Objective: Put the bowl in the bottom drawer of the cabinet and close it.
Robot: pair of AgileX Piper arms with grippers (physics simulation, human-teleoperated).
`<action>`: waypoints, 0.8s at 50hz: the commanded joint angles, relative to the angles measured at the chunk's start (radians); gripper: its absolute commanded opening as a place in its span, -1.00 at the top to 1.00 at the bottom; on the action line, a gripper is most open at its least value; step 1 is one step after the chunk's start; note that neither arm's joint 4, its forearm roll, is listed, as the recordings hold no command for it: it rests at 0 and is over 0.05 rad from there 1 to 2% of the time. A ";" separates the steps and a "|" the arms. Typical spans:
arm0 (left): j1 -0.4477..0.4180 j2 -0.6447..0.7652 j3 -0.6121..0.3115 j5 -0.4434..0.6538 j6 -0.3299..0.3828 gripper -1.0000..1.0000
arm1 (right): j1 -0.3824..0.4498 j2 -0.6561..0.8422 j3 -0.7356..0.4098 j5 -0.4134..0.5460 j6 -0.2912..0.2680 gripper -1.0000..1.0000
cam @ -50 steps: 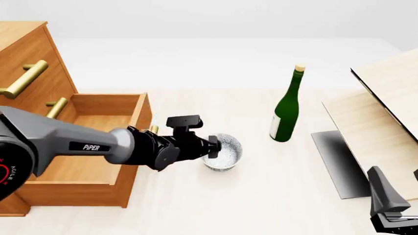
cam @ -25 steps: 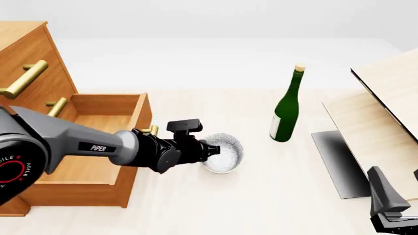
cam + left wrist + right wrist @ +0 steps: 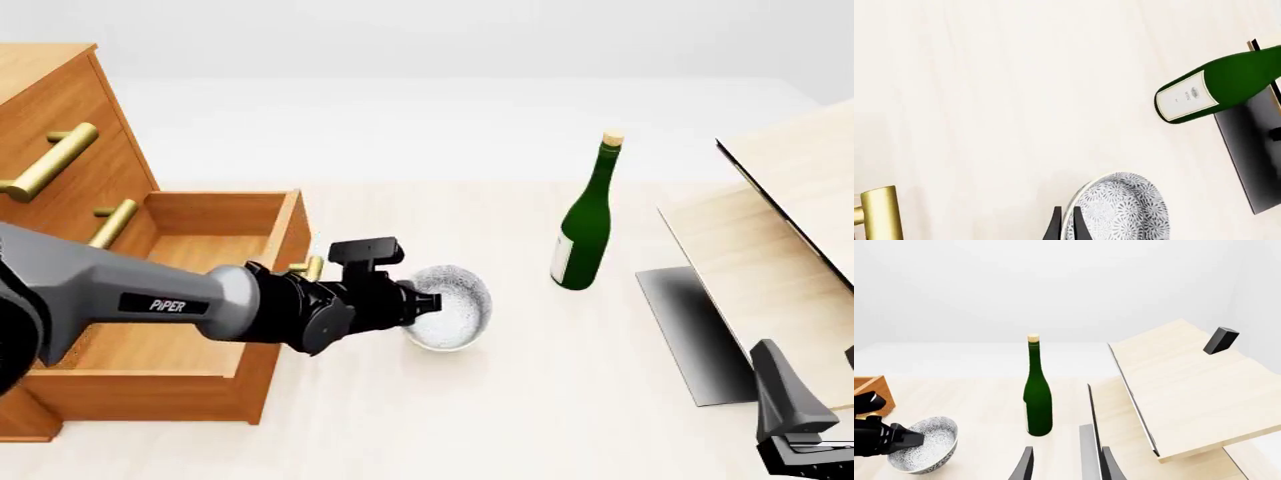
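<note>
Bowl (image 3: 451,308), small, stiff, likely light and slick, sits tilted just right of the open bottom drawer (image 3: 174,310), its left rim clamped thinly by the left gripper (image 3: 424,304); right gripper (image 3: 1064,465) parted, idle.

White bowl (image 3: 451,305) with fine grey speckled pattern; orange-brown wooden cabinet (image 3: 54,130) with brass handles; dark green bottle (image 3: 585,222) with white label; pale cream desk (image 3: 534,400); black left pincer (image 3: 424,304).

pale table (image 3: 441,400), green bottle (image 3: 585,225), cabinet (image 3: 80,200)
</note>
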 commanded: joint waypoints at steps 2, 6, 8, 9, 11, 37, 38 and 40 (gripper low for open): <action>0.001 -0.068 0.038 -0.007 -0.009 1.00 | 0.000 -0.001 0.000 0.000 0.000 -1.00; 0.002 -0.086 0.047 -0.005 -0.005 1.00 | 0.000 -0.001 0.000 0.000 0.000 -1.00; 0.005 -0.094 0.050 -0.003 0.000 1.00 | 0.000 -0.001 0.000 0.000 0.000 -1.00; 0.006 -0.097 0.052 -0.003 0.001 1.00 | 0.000 -0.001 0.000 0.000 0.000 -1.00; 0.006 -0.104 0.056 -0.003 0.003 1.00 | 0.000 -0.001 0.000 0.000 0.000 -1.00; 0.013 -0.213 0.110 0.018 0.045 1.00 | 0.000 -0.001 0.000 0.000 0.000 -1.00; 0.013 -0.213 0.110 0.018 0.045 1.00 | 0.000 -0.001 0.000 0.000 0.000 -1.00; 0.013 -0.215 0.111 0.018 0.046 1.00 | 0.000 -0.001 0.000 0.000 0.000 -1.00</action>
